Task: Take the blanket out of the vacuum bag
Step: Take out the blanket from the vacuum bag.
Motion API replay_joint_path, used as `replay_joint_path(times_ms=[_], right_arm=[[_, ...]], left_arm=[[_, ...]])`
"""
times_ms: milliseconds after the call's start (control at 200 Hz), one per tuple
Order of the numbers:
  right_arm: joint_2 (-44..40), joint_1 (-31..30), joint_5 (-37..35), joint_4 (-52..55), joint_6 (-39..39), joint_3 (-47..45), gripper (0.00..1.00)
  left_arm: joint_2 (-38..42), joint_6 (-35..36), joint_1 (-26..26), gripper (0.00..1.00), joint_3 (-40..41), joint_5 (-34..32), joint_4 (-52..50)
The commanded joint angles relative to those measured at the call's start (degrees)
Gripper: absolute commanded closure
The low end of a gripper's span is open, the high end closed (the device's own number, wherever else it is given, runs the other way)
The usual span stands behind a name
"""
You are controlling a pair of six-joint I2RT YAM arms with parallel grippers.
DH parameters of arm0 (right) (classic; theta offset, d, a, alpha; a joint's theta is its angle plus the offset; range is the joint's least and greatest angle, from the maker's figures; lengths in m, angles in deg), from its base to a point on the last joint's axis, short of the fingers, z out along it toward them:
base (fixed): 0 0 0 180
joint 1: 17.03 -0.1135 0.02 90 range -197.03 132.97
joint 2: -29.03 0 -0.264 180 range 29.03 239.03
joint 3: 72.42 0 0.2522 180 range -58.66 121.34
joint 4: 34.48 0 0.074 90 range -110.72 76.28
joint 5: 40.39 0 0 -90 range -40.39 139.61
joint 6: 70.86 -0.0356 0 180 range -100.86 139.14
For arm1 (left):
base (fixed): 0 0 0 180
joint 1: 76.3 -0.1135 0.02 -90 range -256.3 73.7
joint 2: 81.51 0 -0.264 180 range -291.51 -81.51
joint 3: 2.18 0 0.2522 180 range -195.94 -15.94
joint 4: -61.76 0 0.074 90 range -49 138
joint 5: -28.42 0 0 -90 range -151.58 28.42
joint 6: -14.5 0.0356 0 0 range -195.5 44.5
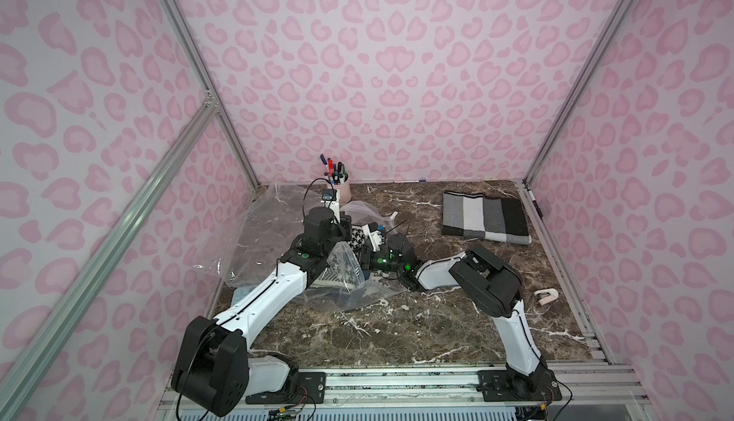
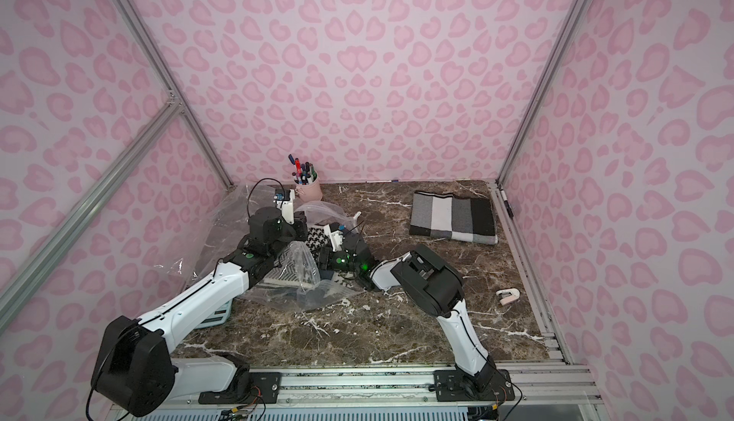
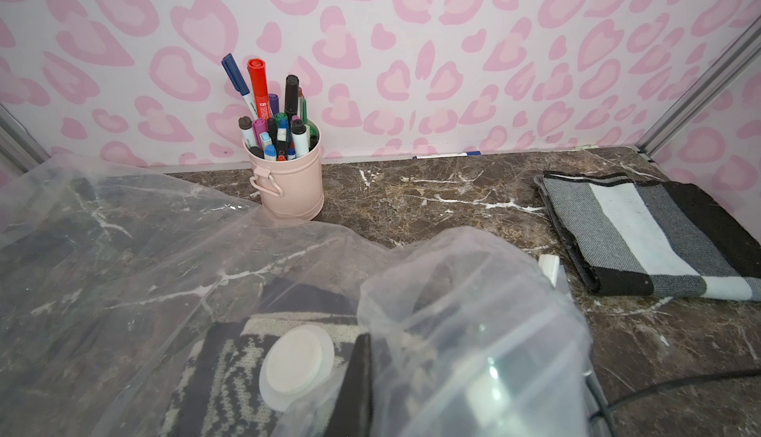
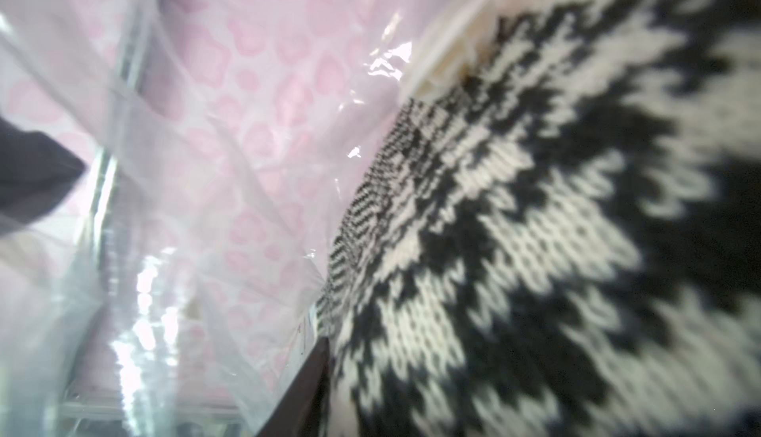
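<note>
Blanket [image 4: 535,249], a black-and-white knit, lies inside the vacuum bag [image 1: 344,270], right in front of the right gripper [image 1: 359,259], which sits at the bag's mouth. Whether that gripper has closed on the knit cannot be told. The left gripper [image 1: 344,229] is shut and appears to pinch the film, holding it up. The right arm is nearer. The bag sits left of centre on the bench [image 1: 397,319]. No writing is legible.

2 arms: left arm [image 1: 270,292] and right arm [image 1: 516,331].
2 blankets: patterned blanket [image 4: 535,249] and striped blanket [image 1: 484,218].
1 clear bag: vacuum bag [image 3: 296,367].
2 white clips: far clip [image 1: 393,215] and near clip [image 1: 546,295].
1 pen cup [image 3: 288,183].
2 loose markers: rear marker [image 3: 447,154] and side marker [image 1: 532,200].
</note>
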Motion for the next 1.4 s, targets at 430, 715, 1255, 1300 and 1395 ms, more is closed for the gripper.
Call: replay_joint_path(times_ms=[430,715,1255,1300,1395], right_arm=[[-17.93,0.89,-0.94,18.21,9.35,-6.81,1.00],[-32.90,1.64,-6.47,34.51,18.60,-6.67,1.00],[-45.24,10.37,-7.86,47.17,22.02,-7.37,1.00],[-46.30,11.72,-7.64,47.53,21.97,-8.23,1.00],[-48.58,14.55,-6.71,47.90,21.68,-9.83,1.00]], left_arm=[[0.17,-0.74,-0.15,0.96,0.28,-4.85,-0.95],[-1.09,-5.17,-0.24,0.96,0.40,-11.83,-3.47],[-3.36,-7.47,-0.31,0.96,-1.73,-20.92,-8.14],[-3.69,-7.55,-0.33,0.96,-2.17,-21.64,-8.61],[-3.75,-7.65,-0.31,0.96,-2.39,-22.27,-8.54]])
